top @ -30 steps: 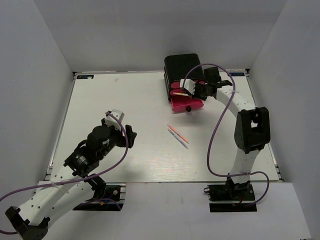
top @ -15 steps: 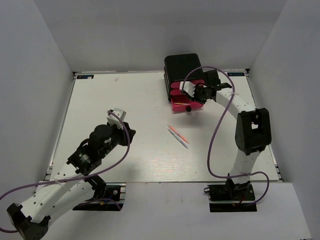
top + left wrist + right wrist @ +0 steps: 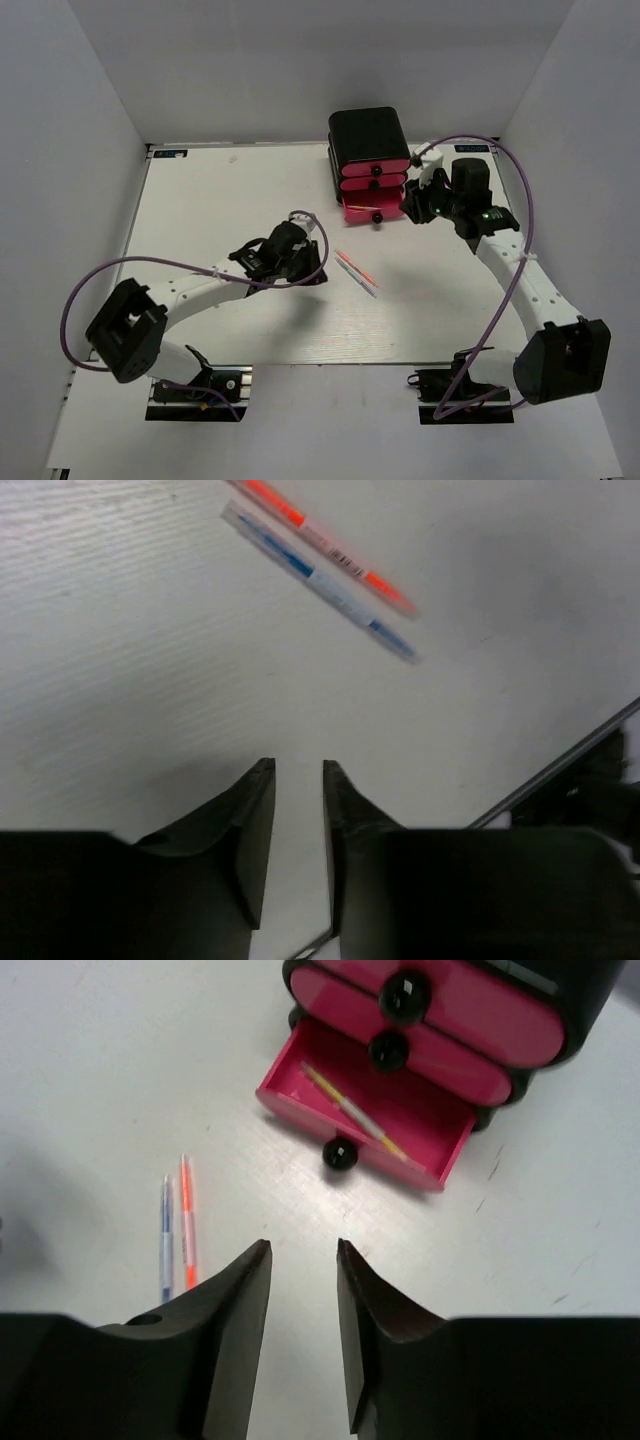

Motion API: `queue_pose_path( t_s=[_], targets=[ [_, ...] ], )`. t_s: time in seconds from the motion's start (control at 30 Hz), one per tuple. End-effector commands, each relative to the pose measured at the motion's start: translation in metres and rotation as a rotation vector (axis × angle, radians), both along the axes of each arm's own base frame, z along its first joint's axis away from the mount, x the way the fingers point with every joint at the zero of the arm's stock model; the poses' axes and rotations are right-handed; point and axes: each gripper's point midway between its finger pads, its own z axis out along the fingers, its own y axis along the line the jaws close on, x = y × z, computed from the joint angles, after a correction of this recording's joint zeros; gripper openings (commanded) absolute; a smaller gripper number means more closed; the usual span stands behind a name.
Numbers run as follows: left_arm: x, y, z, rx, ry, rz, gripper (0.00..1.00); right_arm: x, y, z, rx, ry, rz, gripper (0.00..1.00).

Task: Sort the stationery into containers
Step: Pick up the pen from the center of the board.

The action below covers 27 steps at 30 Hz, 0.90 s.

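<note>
Two thin pens lie side by side at mid-table, an orange pen (image 3: 352, 264) and a blue pen (image 3: 362, 281). The left wrist view has the orange pen (image 3: 320, 545) and blue pen (image 3: 310, 580) ahead of my left gripper (image 3: 298, 770), which is open by a narrow gap and empty, just left of them (image 3: 312, 268). The container (image 3: 368, 135) is a black box with three pink drawers; its bottom drawer (image 3: 425, 1125) is pulled out with a yellow-and-grey pen (image 3: 355, 1115) inside. My right gripper (image 3: 303, 1250) hangs open and empty in front of that drawer (image 3: 410, 205).
White walls close in the table on three sides. The container stands against the back edge. The table's metal edge (image 3: 560, 770) shows at the right of the left wrist view. Purple cables loop off both arms.
The left arm has swung from the near left to the pens at mid-table, its jaws narrowing. The right gripper has pulled back out of the open drawer and opened.
</note>
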Motion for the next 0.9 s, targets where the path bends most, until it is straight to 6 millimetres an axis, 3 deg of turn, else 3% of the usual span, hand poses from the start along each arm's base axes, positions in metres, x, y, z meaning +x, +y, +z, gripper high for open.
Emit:
queue_pose_path(
  t_s=[0.0, 0.03, 0.07, 0.13, 0.17, 0.2, 0.27, 0.3, 0.37, 0.43, 0.47, 0.57, 0.87],
  targets=[
    [0.002, -0.033, 0.027, -0.121, 0.096, 0.099, 0.39, -0.025, -0.005, -0.009, 0.135, 0.138, -0.100, 0.40],
    [0.002, -0.038, 0.027, -0.119, 0.117, 0.120, 0.44, -0.032, -0.009, -0.026, 0.132, 0.162, -0.121, 0.44],
    [0.006, -0.040, 0.018, -0.117, 0.166, 0.180, 0.51, -0.030, -0.016, -0.005, 0.156, 0.068, -0.144, 0.47],
    [0.005, -0.051, 0.017, -0.118, 0.207, 0.211, 0.55, -0.036, -0.023, -0.016, 0.145, 0.071, -0.171, 0.49],
    [0.006, -0.053, 0.004, -0.098, 0.257, 0.260, 0.56, -0.037, -0.027, -0.006, 0.160, 0.032, -0.181, 0.50],
    [0.013, -0.059, 0.008, -0.102, 0.265, 0.283, 0.56, -0.040, -0.029, -0.011, 0.165, 0.035, -0.187, 0.50],
    [0.009, -0.056, -0.007, -0.025, 0.342, 0.347, 0.56, -0.042, -0.034, -0.016, 0.180, 0.009, -0.204, 0.50],
    [0.014, -0.068, 0.003, -0.025, 0.353, 0.350, 0.56, -0.043, -0.039, -0.013, 0.197, -0.007, -0.227, 0.50],
    [0.007, -0.059, -0.025, 0.116, 0.420, 0.403, 0.53, -0.046, -0.045, -0.018, 0.216, -0.030, -0.250, 0.50],
    [0.016, -0.063, -0.023, 0.134, 0.434, 0.462, 0.50, -0.048, -0.050, -0.006, 0.243, -0.080, -0.256, 0.49],
    [0.012, -0.061, -0.033, 0.178, 0.447, 0.476, 0.50, -0.050, -0.051, -0.010, 0.244, -0.075, -0.261, 0.49],
    [0.022, -0.071, -0.029, 0.166, 0.445, 0.498, 0.49, -0.051, -0.058, -0.006, 0.256, -0.104, -0.283, 0.46],
    [0.020, -0.069, -0.053, 0.258, 0.490, 0.562, 0.47, -0.054, -0.068, 0.003, 0.290, -0.137, -0.319, 0.43]
  ],
)
